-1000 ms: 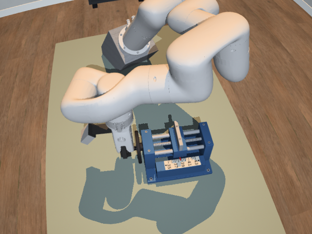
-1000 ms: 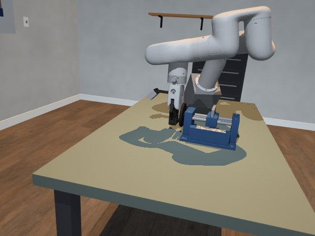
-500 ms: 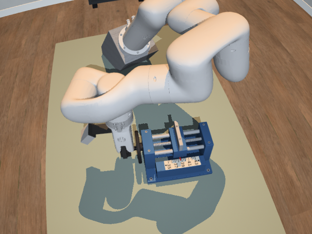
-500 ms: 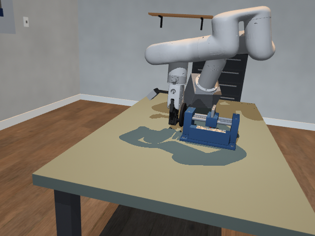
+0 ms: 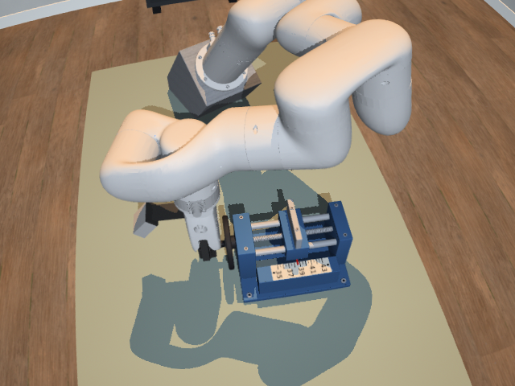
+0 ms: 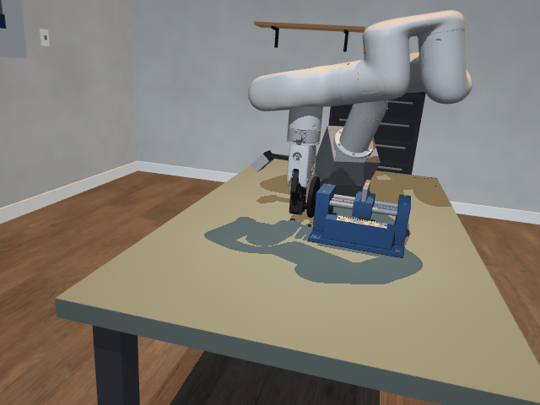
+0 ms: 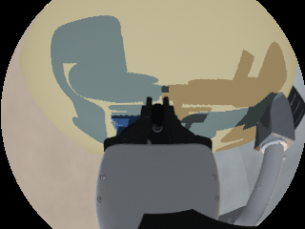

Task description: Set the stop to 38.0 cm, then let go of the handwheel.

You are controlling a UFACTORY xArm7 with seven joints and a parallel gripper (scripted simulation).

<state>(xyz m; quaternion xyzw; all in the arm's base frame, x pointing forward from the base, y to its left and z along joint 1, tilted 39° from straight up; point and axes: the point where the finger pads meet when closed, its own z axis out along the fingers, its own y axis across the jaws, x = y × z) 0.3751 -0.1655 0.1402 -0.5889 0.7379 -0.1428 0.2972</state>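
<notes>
- And the black jaws [image 5: 206, 252] [image 6: 297, 204] are narrow, gripping the dark handwheel's knob [image 7: 157, 113]!
- That round, dark handwheel [image 5: 230, 260] [image 6: 311, 201] sits at the blue metal frame's [image 5: 245, 259] [image 6: 323, 211] side, on the tan desk [image 5: 125, 265] [image 6: 261, 314].
- Red pointer [image 5: 297, 261] between numerals 37 and 39!

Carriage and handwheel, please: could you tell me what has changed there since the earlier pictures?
Nothing has visibly changed: the blue carriage and its red pointer stand at the same place along the scale, and the gripper is where it was, at the handwheel. Nothing was newly grasped or let go.
</notes>
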